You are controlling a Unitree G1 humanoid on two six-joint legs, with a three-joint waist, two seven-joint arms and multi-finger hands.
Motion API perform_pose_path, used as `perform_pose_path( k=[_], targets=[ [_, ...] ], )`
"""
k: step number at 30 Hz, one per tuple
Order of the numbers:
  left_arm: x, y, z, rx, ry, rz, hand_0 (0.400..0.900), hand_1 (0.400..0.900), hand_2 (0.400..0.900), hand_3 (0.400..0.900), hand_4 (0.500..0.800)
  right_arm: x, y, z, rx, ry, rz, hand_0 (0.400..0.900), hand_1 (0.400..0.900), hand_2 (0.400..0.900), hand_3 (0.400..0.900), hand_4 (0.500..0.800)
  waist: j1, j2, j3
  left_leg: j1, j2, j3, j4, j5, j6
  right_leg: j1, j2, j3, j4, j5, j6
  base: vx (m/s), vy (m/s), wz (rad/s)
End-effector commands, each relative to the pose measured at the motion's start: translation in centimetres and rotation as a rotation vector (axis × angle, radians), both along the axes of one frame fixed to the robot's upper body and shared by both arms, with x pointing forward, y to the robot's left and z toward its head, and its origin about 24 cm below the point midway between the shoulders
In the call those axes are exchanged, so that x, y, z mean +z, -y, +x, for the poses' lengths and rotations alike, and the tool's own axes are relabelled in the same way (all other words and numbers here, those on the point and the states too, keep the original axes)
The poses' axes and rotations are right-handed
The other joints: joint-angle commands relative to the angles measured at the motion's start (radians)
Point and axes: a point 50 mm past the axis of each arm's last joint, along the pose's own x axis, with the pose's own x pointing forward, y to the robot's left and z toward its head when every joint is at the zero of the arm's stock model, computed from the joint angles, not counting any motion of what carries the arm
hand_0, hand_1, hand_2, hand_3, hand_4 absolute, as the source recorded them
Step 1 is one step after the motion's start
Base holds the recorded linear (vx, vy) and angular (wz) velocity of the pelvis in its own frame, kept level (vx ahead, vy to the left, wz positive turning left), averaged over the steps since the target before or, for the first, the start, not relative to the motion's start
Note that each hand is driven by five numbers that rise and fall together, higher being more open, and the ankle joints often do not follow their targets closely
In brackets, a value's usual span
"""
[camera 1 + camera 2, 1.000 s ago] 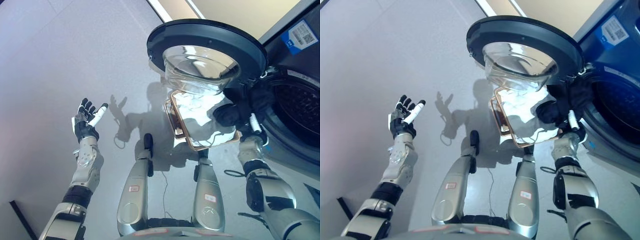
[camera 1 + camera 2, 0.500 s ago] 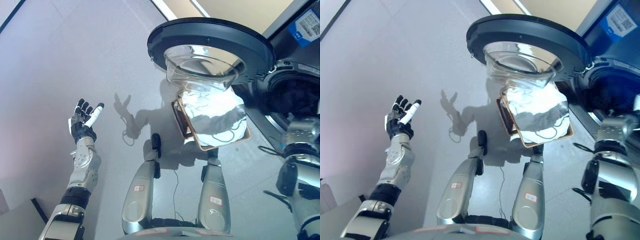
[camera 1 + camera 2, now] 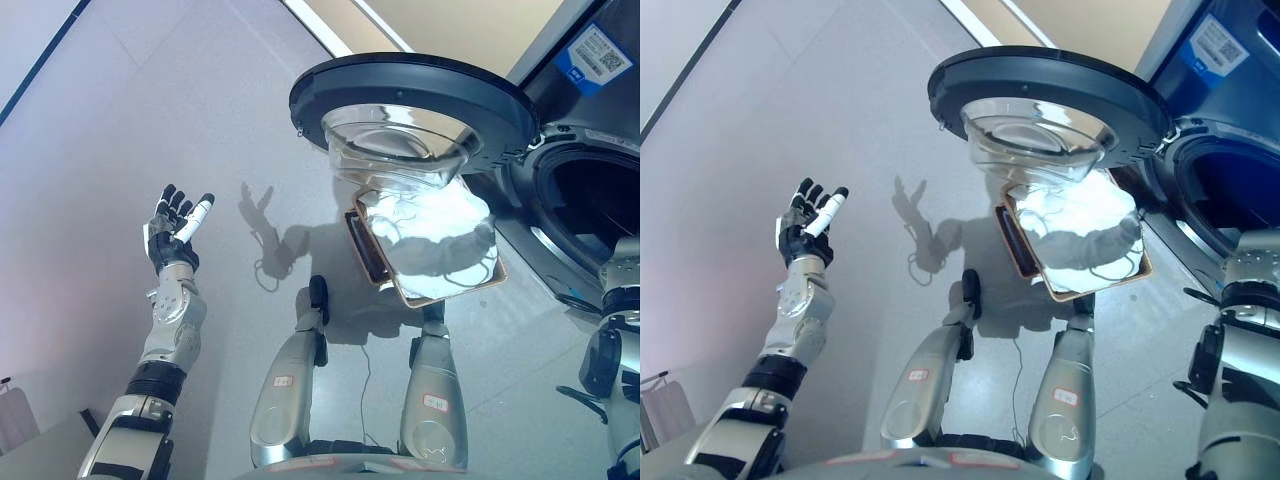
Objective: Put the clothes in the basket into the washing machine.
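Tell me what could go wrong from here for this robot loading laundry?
1. The washing machine door stands open, overhanging the basket; an arm reaching for the white clothes might knock it.
2. The basket sits just ahead of the robot, so a step forward could tip it.
3. The left robot hand is raised open, far from the basket, and the right one is out of view, so a grab may be poorly aimed.

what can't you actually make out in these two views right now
- Right hand: out of sight in both views; only the silver arm shows, running off at the right edge by the washing machine.
- Inside of the drum: dark, so any clothes in there can't be seen.
- Basket: its far end is covered by the open door and its glass bowl.
- White clothes: how many pieces can't be told.
- Left hand: plain, open, raised, holding nothing.
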Motion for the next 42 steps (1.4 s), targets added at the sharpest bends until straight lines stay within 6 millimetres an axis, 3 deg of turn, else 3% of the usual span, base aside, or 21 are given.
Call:
perform_pose_path(
  k=[1, 6, 16, 29, 35, 42],
  targets=[
    [1.0, -2.1, -0.8, 0.089, 0.084, 0.031, 0.900, 0.900, 0.900, 0.900, 0.800, 2.0, 0.6, -0.9, -0.019, -0.048, -0.236, 0.900, 0.900, 0.900, 0.900, 0.800, -0.014, -0.056, -0.123, -0.038, 0.121, -0.081, 0.009, 0.034, -0.105, -0.039, -0.010, 0.052, 0.125, -0.019, 0.011, 0.00, 0.000, 0.00],
    [1.7, -1.8, -0.5, 0.085, 0.113, 0.050, 0.900, 0.900, 0.900, 0.900, 0.800, -2.2, -2.1, 0.7, 0.094, -0.233, -0.258, 0.900, 0.900, 0.900, 0.900, 0.800, -0.009, -0.062, -0.122, -0.048, 0.107, -0.087, 0.027, 0.024, -0.097, -0.023, -0.016, 0.049, 0.108, -0.009, 0.010, 0.01, 0.013, 0.03],
    [2.5, -1.6, -0.7, 0.064, 0.144, 0.094, 0.900, 0.900, 0.900, 0.900, 0.800, -7.2, -5.8, 1.3, 0.281, -0.455, -0.372, 0.900, 0.900, 0.900, 0.900, 0.800, -0.011, -0.107, -0.134, -0.050, 0.090, -0.107, 0.081, -0.014, -0.080, 0.043, -0.034, 0.027, 0.058, 0.017, 0.015, 0.01, 0.027, 0.05],
    [0.3, -2.2, -1.8, 0.006, 0.025, 0.195, 0.900, 0.900, 0.900, 0.900, 0.800, -17.7, -12.7, -1.5, 0.688, -0.934, -0.582, 0.900, 0.900, 0.900, 0.900, 0.800, -0.002, -0.220, -0.236, 0.093, 0.120, -0.102, 0.076, -0.056, -0.073, 0.225, -0.018, -0.029, -0.079, 0.065, 0.026, 0.04, 0.011, 0.00],
    [-2.4, -3.5, -2.6, 0.011, -0.124, 0.247, 0.900, 0.900, 0.900, 0.900, 0.800, -20.6, -17.5, -2.8, 0.977, -1.034, -0.798, 0.900, 0.900, 0.900, 0.900, 0.800, -0.008, -0.252, -0.286, 0.182, 0.137, -0.086, 0.019, -0.045, -0.074, 0.275, 0.001, -0.032, -0.095, 0.061, 0.030, 0.02, 0.015, -0.10],
    [-3.7, -3.7, -3.3, 0.022, -0.186, 0.241, 0.900, 0.900, 0.900, 0.900, 0.800, -22.8, -18.4, -5.1, 1.039, -1.068, -0.719, 0.900, 0.900, 0.900, 0.900, 0.800, -0.014, -0.263, -0.325, 0.232, 0.154, -0.074, 0.006, -0.050, -0.076, 0.316, 0.025, -0.027, -0.107, 0.047, 0.024, 0.00, -0.017, -0.04]
  ],
)
